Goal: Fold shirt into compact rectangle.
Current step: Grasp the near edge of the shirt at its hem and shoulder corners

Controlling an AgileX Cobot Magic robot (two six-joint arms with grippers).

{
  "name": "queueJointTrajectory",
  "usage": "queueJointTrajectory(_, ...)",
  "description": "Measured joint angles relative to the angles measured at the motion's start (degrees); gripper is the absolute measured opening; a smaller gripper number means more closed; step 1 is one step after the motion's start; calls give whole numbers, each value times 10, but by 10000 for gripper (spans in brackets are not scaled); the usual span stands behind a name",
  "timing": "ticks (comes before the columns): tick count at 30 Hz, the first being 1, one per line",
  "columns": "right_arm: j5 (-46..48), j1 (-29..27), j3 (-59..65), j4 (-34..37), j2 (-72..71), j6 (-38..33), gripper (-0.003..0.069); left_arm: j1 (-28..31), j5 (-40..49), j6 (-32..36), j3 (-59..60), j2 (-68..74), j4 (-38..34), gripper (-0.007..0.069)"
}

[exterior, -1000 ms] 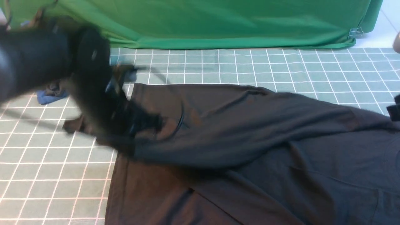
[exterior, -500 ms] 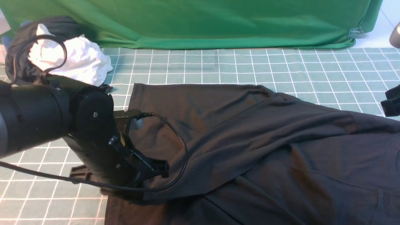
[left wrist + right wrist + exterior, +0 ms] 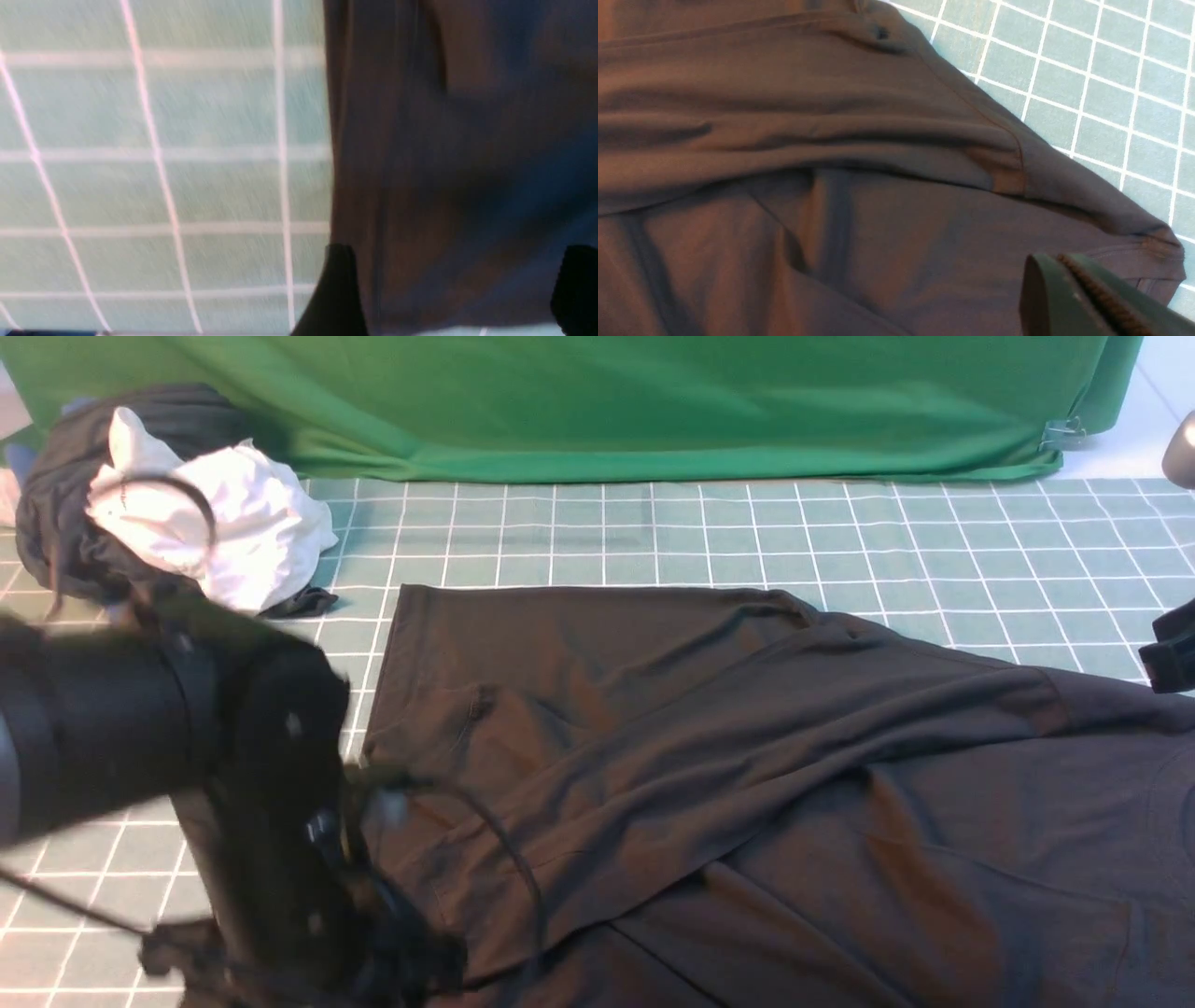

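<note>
Left arm: fat black cylinder, round cap with screw, thin black cable. Right gripper: dark, ribbed pad.

Grid mat w/ black shirt spread, clothes heap far-left corner.

One shirt, one white garment, one dark heap

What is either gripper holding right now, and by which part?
Nothing. The left gripper stands wide open over the edge of the shirt, pinching no cloth; the right gripper is shut with no fabric showing between its jaws.
</note>
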Motion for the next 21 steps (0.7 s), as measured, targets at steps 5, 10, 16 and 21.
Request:
queueJointTrajectory(5, 0, 0, 0, 1, 0, 0, 20, -115, -41, -82, 68, -18, 0, 525)
queueJointTrajectory(10, -5, 0, 0, 1, 0, -1, 23, -147, -74, -139, 104, -19, 12, 525)
queueJointTrajectory(16, -7, 0, 0, 3, 0, -3, 27, -151, -105, -162, 145, -19, 16, 525)
queueJointTrajectory(21, -7, 0, 0, 6, 0, -9, 32, -151, -123, -172, 155, -25, 14, 520)
